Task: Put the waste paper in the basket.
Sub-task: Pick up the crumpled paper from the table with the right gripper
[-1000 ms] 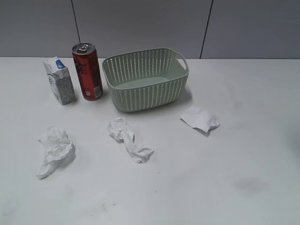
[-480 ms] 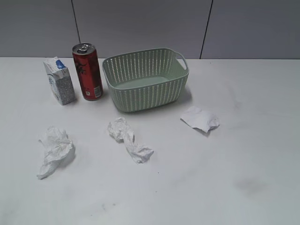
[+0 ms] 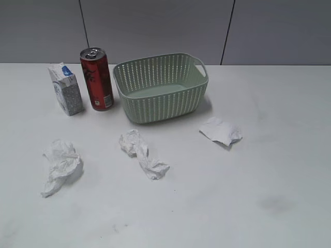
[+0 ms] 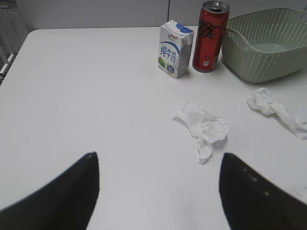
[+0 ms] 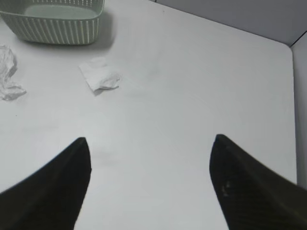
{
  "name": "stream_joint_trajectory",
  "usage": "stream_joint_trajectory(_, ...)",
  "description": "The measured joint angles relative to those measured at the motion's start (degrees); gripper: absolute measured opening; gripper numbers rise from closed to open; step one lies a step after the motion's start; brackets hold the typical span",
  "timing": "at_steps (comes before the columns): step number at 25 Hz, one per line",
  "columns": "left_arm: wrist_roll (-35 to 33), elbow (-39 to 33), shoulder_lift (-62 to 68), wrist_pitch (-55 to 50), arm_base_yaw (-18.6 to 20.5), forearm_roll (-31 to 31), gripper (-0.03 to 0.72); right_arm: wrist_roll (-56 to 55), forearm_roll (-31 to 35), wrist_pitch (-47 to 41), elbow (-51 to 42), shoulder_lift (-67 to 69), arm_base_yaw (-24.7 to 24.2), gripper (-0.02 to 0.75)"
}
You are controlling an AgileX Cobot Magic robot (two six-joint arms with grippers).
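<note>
Waste paper lies in three crumpled white wads on the bench (image 3: 269,170), none of them in the basket (image 3: 160,88). The left wad (image 3: 60,165) sits just ahead of the left gripper (image 4: 158,191) and slightly to its right, on bare bench, apart from the fingertips. The twisted middle wad (image 3: 141,154) is further right of that gripper, at the edge of the left wrist view, and in front of the basket. The right wad (image 3: 221,130), flatter than the others, lies ahead and to the left of the right gripper (image 5: 151,184), near the basket's front right corner but not touching it.

Both grippers hang above the bench with their dark fingers spread wide and nothing between them; neither appears in the exterior view.

The pale green perforated basket stands upright, far ahead of both grippers, to the right of the left one and to the left of the right one. Beyond the left gripper, a red can (image 3: 96,79) stands just beside the basket's left wall, and a white-and-blue carton (image 3: 65,89) stands just left of the can.
</note>
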State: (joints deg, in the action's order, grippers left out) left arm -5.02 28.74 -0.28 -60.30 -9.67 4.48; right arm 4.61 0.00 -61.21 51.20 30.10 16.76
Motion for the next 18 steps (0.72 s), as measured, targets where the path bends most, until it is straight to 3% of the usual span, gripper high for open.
stream_joint_trajectory(9,0.0,0.0,0.0,0.0,0.0,0.0,0.588,0.0,3.6,5.4,-18.0,-18.7,0.0,0.584)
stream_joint_trajectory(18,0.0,0.0,0.0,0.0,0.0,0.1,0.588,0.1,3.7,5.8,-26.3,-30.3,0.0,0.584)
